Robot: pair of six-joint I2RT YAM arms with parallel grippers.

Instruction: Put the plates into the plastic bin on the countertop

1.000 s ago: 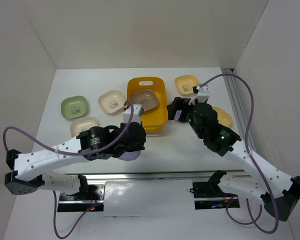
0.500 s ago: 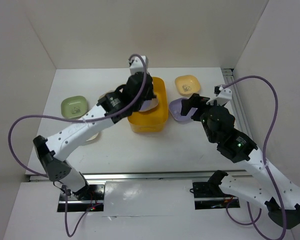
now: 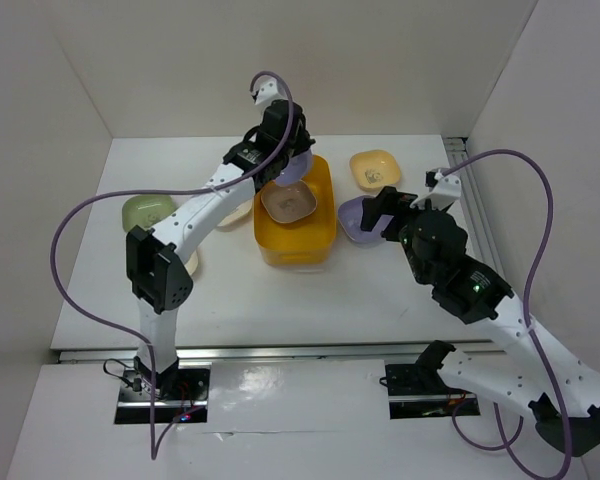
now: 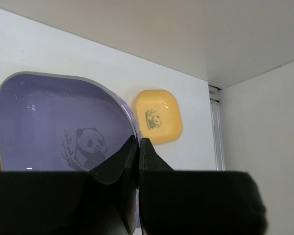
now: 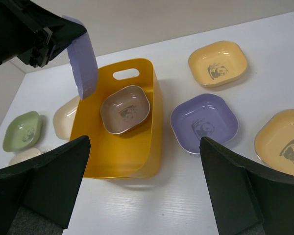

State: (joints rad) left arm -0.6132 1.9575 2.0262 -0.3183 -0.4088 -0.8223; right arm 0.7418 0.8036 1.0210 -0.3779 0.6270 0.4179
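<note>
The orange-yellow plastic bin (image 3: pixel 320 238) stands mid-countertop and holds a brown plate (image 3: pixel 288 203); both also show in the right wrist view: the bin (image 5: pixel 154 147) and the brown plate (image 5: pixel 125 108). My left gripper (image 3: pixel 283 152) is shut on the rim of a lilac plate (image 4: pixel 54 122) and holds it tilted on edge above the bin's far end (image 5: pixel 83 56). My right gripper (image 5: pixel 147 196) is wide open and empty, above a second lilac plate (image 5: pixel 204 122) lying just right of the bin (image 3: pixel 355 222).
A yellow plate (image 3: pixel 375 168) lies at the back right, another (image 5: pixel 284 142) at the right. A green plate (image 3: pixel 145 212) and cream plates (image 5: pixel 63 117) (image 5: pixel 22 156) lie left of the bin. White walls enclose the countertop (image 3: pixel 310 290).
My left arm has swung further back and stretched out with the lilac plate, uncovering the brown plate in the bin. The right arm has hardly moved in the last half second.
</note>
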